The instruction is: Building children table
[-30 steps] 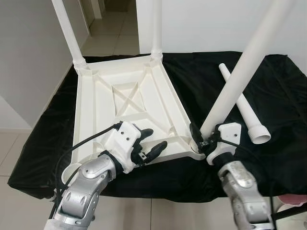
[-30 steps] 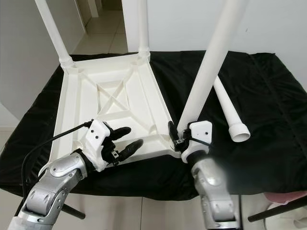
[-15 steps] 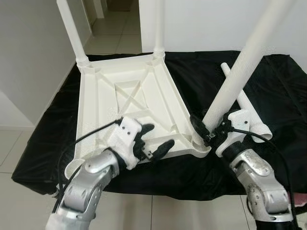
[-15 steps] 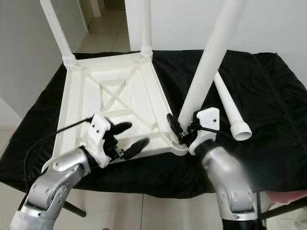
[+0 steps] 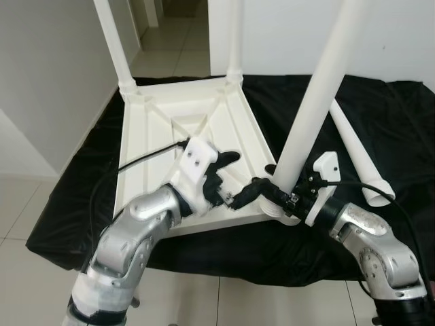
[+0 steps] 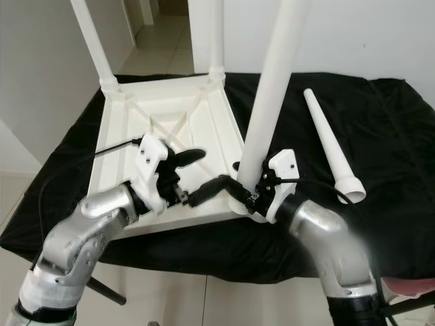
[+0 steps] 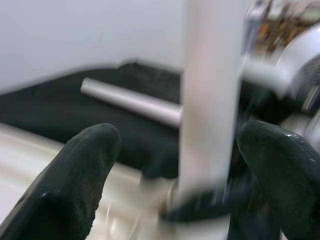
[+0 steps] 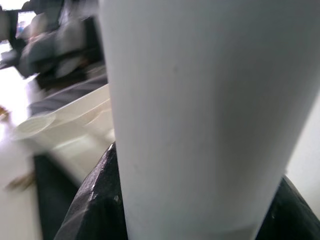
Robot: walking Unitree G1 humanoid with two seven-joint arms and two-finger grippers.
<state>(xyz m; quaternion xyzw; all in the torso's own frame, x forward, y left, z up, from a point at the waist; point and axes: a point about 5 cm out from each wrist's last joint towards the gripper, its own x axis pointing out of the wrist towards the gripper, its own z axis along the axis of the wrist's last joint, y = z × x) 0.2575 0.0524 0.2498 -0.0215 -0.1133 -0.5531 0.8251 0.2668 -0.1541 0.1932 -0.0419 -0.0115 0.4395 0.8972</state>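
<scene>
A white plastic tabletop (image 5: 170,136) lies upside down on a black-covered table, with two white legs (image 5: 114,41) standing in its far corners. My right gripper (image 5: 282,197) is shut on a third white leg (image 5: 316,102), which stands nearly upright at the tabletop's near right corner socket (image 5: 279,212). My left gripper (image 5: 234,180) is open over the near right part of the tabletop, its fingers spread close beside that leg's base. A fourth leg (image 5: 357,153) lies loose on the cloth at the right.
The black cloth (image 5: 401,136) covers the table and hangs over its edges. A white wall stands behind, with a hallway of pale tiles (image 5: 180,27) at the back left. Tiled floor (image 5: 27,272) shows below the near edge.
The leg in my right gripper has swung from a tilt to nearly upright at the corner. My left gripper has moved right, toward the leg's base. The camera has shifted too.
</scene>
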